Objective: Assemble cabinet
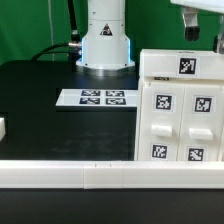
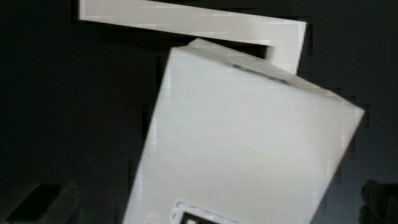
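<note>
The cabinet [image 1: 178, 108] is a large white box with several black-and-white tags, standing on the black table at the exterior view's right. My gripper [image 1: 205, 32] hangs just above its far top edge, partly cut off by the frame. In the wrist view the cabinet [image 2: 240, 130] fills the middle as a tilted white slab with a tag at its near end. My gripper [image 2: 210, 208] is open, with one dark finger [image 2: 36, 205] on each side of the slab. The fingers do not touch it.
The marker board [image 1: 97, 98] lies flat at mid-table. A long white rail [image 1: 90, 176] runs along the front edge. A small white block [image 1: 3, 128] sits at the left edge. The robot base [image 1: 105, 42] stands behind. A white angled bar [image 2: 205, 22] shows beyond the cabinet in the wrist view.
</note>
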Controlling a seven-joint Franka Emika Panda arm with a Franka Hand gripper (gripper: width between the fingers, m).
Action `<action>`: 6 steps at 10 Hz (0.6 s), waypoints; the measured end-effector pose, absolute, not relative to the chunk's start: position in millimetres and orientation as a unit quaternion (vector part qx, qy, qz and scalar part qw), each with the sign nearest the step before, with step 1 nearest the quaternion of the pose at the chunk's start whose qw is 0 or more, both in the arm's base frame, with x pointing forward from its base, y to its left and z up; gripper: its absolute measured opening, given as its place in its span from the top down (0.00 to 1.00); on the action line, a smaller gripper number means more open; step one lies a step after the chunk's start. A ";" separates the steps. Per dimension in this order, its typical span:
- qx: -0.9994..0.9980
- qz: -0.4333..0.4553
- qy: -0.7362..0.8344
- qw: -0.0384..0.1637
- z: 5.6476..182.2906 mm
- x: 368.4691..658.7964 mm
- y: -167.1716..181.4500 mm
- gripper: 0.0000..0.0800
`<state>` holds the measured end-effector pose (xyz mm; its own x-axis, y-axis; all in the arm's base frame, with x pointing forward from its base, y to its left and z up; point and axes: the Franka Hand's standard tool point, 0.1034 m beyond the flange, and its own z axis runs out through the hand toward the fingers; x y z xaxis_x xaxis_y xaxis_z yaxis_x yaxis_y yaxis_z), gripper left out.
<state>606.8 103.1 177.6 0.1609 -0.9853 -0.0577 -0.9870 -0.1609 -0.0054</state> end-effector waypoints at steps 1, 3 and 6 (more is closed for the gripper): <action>-0.807 0.025 0.589 0.014 174.4 607.7 106.4 0.00; -0.880 0.022 0.474 0.018 175.2 611.1 107.2 0.00; -0.949 0.019 0.315 0.022 174.8 612.2 107.2 0.00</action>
<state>612.2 107.2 174.8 0.8008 -0.5970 -0.0489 -0.5986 -0.8005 -0.0296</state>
